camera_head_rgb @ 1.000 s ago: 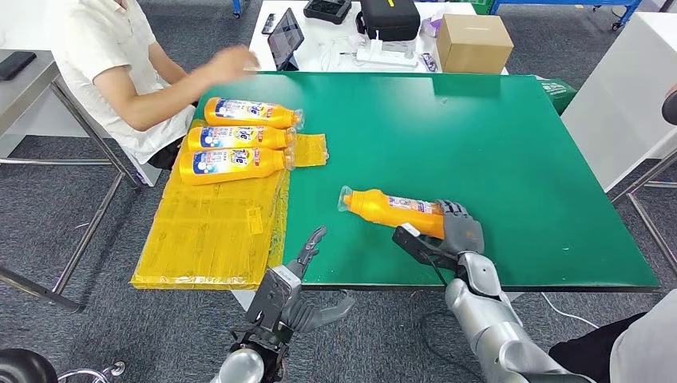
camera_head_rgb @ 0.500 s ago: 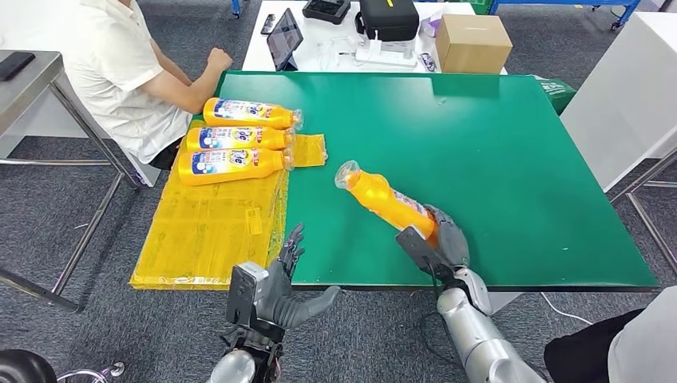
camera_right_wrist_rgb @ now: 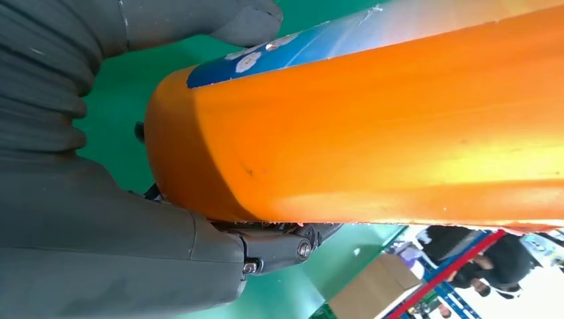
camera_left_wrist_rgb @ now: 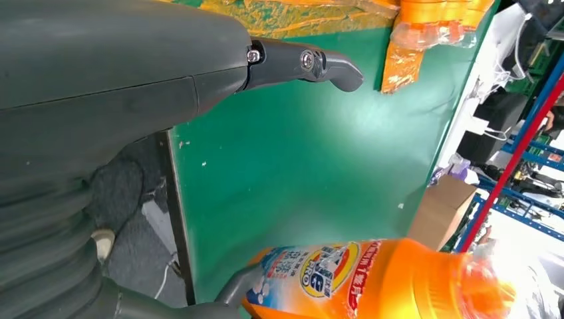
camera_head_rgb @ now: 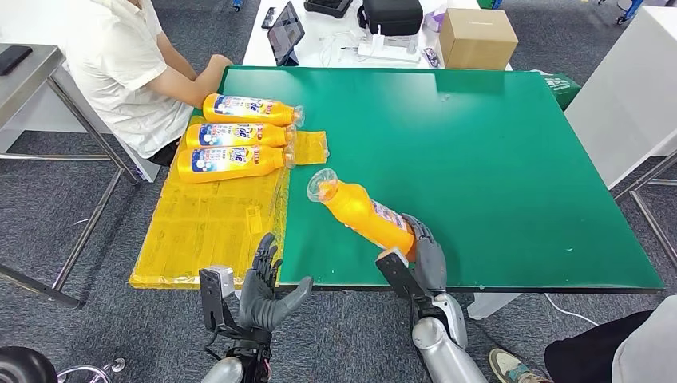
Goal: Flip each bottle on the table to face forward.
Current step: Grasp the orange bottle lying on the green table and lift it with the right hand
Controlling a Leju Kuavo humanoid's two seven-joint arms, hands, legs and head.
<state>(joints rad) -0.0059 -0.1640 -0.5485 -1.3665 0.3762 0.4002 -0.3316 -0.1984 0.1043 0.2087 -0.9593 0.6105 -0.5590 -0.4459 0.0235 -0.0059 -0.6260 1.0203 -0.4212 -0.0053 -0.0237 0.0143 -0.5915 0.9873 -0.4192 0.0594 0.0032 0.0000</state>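
Right hand (camera_head_rgb: 423,254) grips detergent bottle (camera_head_rgb: 363,212) base, raised off the counter (camera_head_rgb: 495,159), apparently for rotation. Left hand (camera_head_rgb: 263,291) open, empty.

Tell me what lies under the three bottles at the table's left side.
The three bottles lie on a yellow plastic sheet that ends at the green table edge. What is beneath the sheet there is covered.

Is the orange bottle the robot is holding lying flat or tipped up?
Tipped up: the right hand grips the bottle's base, its cap end raised.
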